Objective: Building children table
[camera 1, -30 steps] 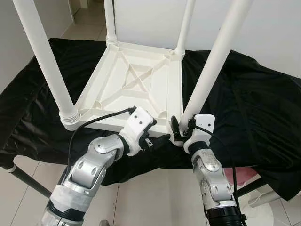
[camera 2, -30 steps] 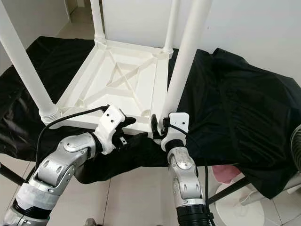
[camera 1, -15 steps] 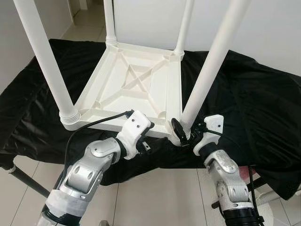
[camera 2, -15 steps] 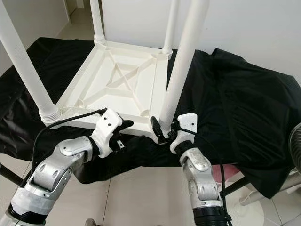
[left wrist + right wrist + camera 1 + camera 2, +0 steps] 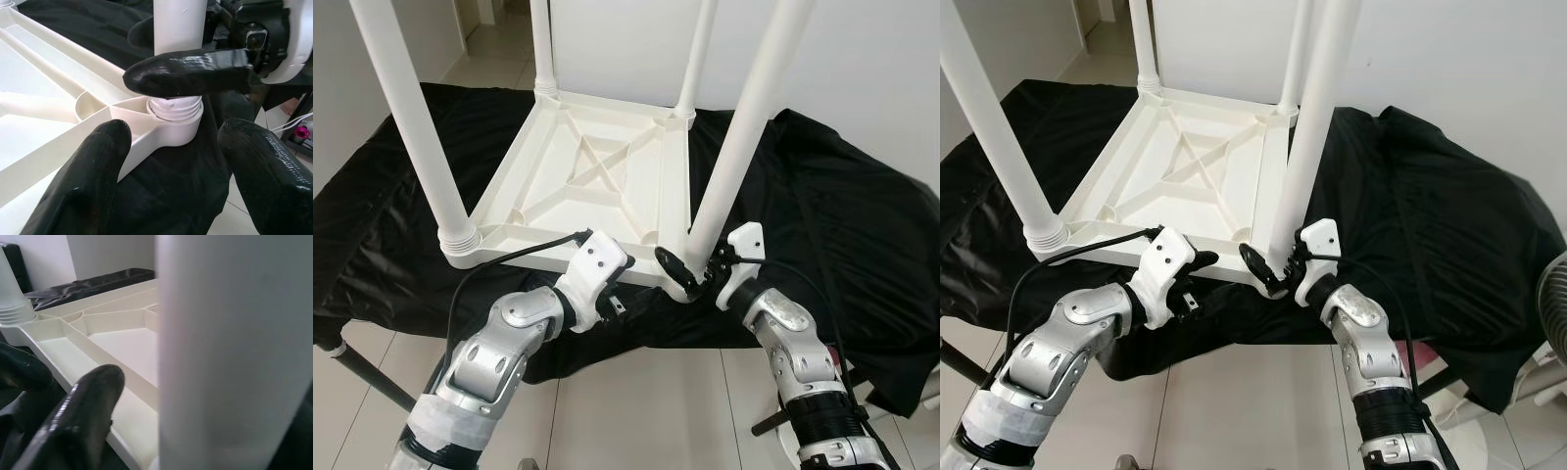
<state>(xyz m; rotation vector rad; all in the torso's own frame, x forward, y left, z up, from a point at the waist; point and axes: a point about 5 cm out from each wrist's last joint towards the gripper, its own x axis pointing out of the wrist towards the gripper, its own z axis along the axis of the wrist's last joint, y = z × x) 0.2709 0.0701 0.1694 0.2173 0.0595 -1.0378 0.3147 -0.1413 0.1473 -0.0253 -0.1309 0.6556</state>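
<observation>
White plastic children's table (image 5: 597,171): lies upside down on a counter draped in a black cloth (image 5: 822,215), ribbed underside facing up, with an X-shaped brace at the centre. Four white round legs stand upward from the corner sockets: near-left leg (image 5: 411,117), near-right leg (image 5: 744,127), far-left leg (image 5: 541,44), far-right leg (image 5: 698,54).

Near-right leg: seated in the threaded corner socket (image 5: 176,115) at the table's front right corner, just at the counter's near edge; it leans slightly to the right as it rises.

Right gripper (image 5: 690,272): at the base of the near-right leg, its fingers (image 5: 668,262) set around the leg just above the socket. One finger crosses the front of the leg in the left wrist view, another shows behind it; the fingers are open around the leg.

Left gripper (image 5: 622,289): just beside the table's near rim, left of the near-right socket, pointing toward it. Its fingers (image 5: 93,181) stand apart, with nothing between them, the socket and cloth visible through the gap.

Floor (image 5: 636,411): pale tiles below the counter's edge. A black cable (image 5: 509,259) runs from the left wrist across the table's near rim.
</observation>
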